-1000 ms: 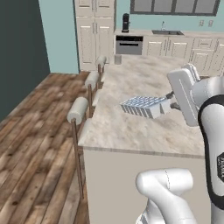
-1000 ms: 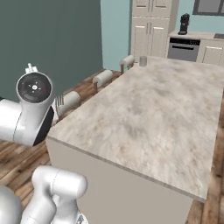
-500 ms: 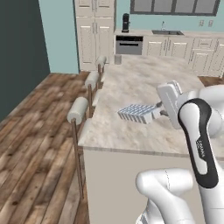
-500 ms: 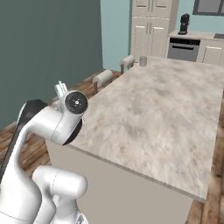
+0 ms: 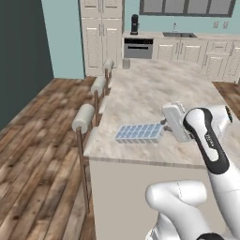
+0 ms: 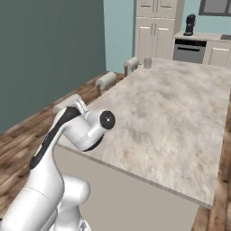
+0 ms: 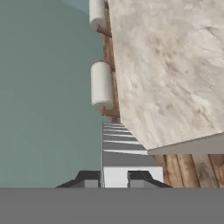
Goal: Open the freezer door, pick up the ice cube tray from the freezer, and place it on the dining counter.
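The ice cube tray, pale blue-white with a grid of squares, lies level and low over the near left corner of the dining counter. I cannot tell whether it touches the stone. My gripper is shut on the tray's right end. In the hand view the ice cube tray runs edge-on away from my gripper, clamped between the two dark fingertips, with the dining counter to its right. The arm crosses in front of the dining counter in the right base view.
Three round-backed stools line the counter's left edge, also seen as stools and stool backs. A small grey cup stands at the counter's far end. Cream cabinets and an oven fill the back wall. Wooden floor lies to the left.
The gripper has carried the tray left, down and toward the counter's near edge. The arm's elbow has swung round and lower.
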Available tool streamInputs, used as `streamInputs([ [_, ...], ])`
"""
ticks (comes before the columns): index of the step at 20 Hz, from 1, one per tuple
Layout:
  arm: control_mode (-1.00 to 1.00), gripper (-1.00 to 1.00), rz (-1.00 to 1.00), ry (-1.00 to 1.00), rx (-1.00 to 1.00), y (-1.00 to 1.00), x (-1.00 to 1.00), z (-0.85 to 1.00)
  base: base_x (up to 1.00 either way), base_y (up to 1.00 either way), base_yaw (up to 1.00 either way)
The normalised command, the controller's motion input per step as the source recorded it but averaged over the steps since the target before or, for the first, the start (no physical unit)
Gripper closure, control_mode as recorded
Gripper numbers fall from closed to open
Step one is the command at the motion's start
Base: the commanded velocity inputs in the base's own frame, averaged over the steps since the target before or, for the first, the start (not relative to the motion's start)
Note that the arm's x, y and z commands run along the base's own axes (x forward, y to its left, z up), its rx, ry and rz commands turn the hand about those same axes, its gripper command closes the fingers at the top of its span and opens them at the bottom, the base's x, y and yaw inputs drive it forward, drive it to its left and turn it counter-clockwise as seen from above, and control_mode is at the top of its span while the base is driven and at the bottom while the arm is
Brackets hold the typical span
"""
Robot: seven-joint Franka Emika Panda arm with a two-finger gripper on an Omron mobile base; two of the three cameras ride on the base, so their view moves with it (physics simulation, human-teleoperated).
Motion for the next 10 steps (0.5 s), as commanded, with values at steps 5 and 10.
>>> streamInputs([
  [5, -1.0, 1.0, 0.15, -0.03, -0.01, -0.07, 0.7, -0.37, 0.0, 0.0, 0.0],
  [10, -1.0, 1.0, 0.08, -0.09, -0.05, -0.06, 0.61, -0.41, 0.0, 0.0, 0.0],
])
